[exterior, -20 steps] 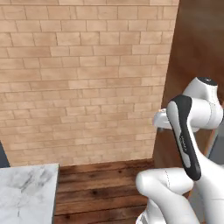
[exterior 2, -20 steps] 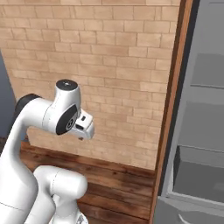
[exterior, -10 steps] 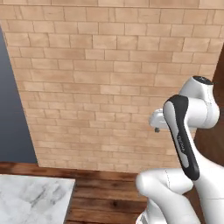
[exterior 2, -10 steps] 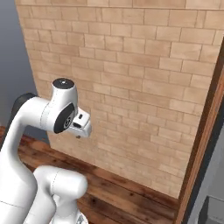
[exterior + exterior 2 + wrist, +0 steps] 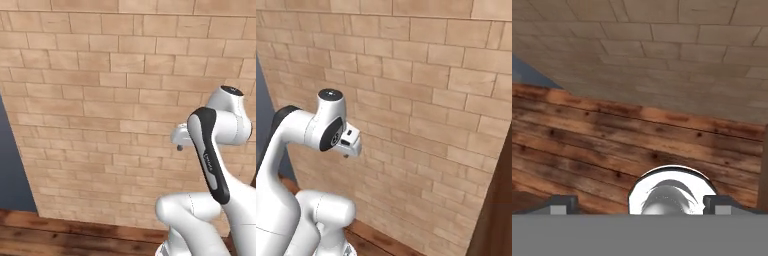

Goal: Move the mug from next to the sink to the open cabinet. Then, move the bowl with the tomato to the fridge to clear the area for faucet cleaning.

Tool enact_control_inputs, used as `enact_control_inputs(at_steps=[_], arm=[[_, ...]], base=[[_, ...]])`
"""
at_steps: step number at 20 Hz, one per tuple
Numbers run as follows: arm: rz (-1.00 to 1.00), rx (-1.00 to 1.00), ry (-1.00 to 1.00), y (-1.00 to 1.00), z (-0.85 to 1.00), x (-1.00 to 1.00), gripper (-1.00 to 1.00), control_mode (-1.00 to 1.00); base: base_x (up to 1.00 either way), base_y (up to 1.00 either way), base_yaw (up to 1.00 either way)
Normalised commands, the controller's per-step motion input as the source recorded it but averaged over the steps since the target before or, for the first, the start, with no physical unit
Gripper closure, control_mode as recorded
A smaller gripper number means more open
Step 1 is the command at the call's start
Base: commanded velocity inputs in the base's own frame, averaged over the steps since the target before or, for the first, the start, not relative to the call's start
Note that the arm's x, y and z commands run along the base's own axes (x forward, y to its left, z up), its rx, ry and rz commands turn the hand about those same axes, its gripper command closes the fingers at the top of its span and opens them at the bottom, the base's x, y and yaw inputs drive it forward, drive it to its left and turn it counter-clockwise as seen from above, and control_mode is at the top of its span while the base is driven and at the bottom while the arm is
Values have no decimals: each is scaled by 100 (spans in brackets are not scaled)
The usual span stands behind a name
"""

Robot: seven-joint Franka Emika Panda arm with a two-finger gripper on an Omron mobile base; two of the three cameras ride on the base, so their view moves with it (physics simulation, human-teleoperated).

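Observation:
My gripper (image 5: 641, 204) is open, its two dark fingertips (image 5: 562, 203) standing wide apart with nothing held between them. It points down at a wooden plank floor (image 5: 612, 145) in front of a brick wall. In the base views the arm is folded up high, and the gripper (image 5: 179, 145) (image 5: 347, 153) hangs just off the wrist in front of the bricks. The mug, sink, open cabinet, bowl, tomato, fridge and faucet are out of view.
A tan brick wall (image 5: 100, 100) (image 5: 431, 100) stands close ahead. A dark blue-grey wall strip (image 5: 12, 165) borders it on the left. A dark brown wooden panel (image 5: 498, 205) rises at the right. Wooden floor (image 5: 50, 235) runs along the wall's foot.
The whole picture has shifted as the base moved: the marble counter corner and the grey fridge slid out of view. The arm keeps its folded pose and the gripper stays open.

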Motion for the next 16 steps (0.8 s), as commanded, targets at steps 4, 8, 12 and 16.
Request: enact_control_inputs(at_steps=[4, 8, 12, 16], arm=[[0, 0, 0, 0, 0, 0, -100, 100], [0, 0, 0, 0, 0, 0, -100, 100], [0, 0, 0, 0, 0, 0, -100, 100], [0, 0, 0, 0, 0, 0, -100, 100]], base=[[61, 32, 61], [5, 36, 76], [17, 40, 71], [40, 37, 65]])
